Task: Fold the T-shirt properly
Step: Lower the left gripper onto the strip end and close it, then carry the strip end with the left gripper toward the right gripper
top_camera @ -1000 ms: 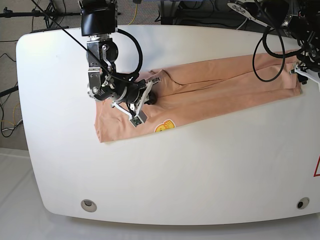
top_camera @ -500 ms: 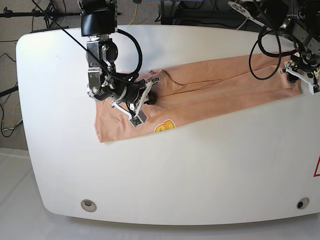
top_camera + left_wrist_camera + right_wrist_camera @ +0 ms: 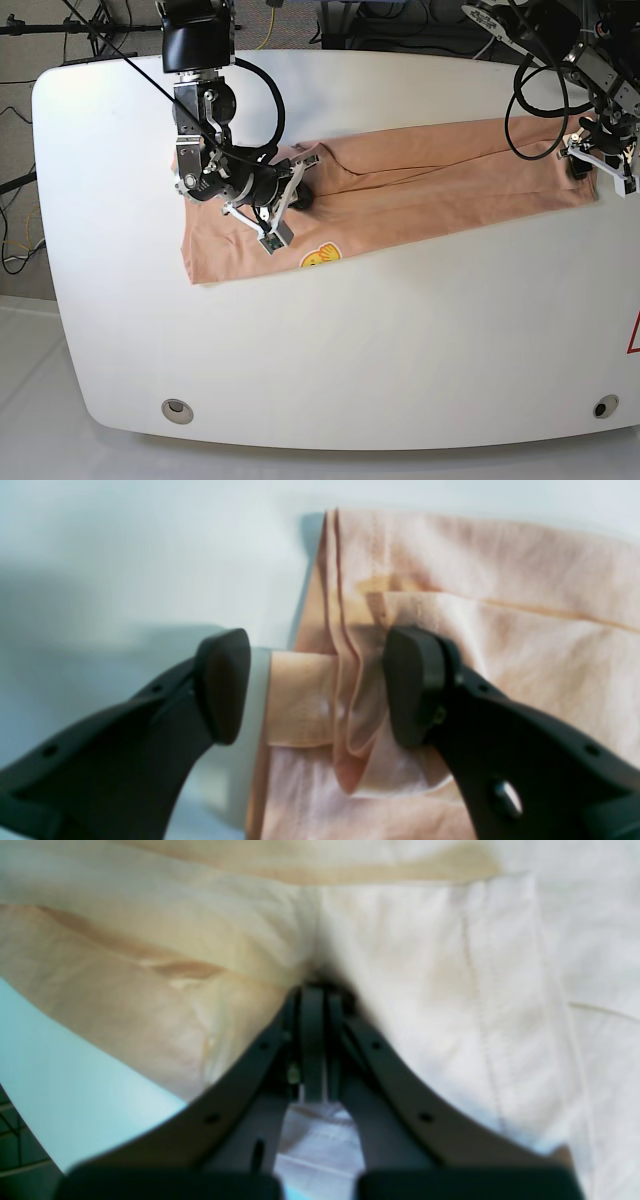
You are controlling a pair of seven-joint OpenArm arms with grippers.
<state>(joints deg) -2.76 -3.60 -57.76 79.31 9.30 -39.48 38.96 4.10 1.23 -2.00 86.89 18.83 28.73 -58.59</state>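
The salmon T-shirt [image 3: 400, 185], folded into a long band, lay slanted across the white surface [image 3: 350, 340]. The right claw [image 3: 290, 195] was shut on nothing over the cloth near the smiley print [image 3: 320, 256]. The left claw [image 3: 315, 685] stood spread wide astride the far hem, one finger over bare surface. If it closed there, it risked catching only the loose top layers, so the fold could slip apart. Cables [image 3: 530, 110] hung close above the cloth and might snag it.
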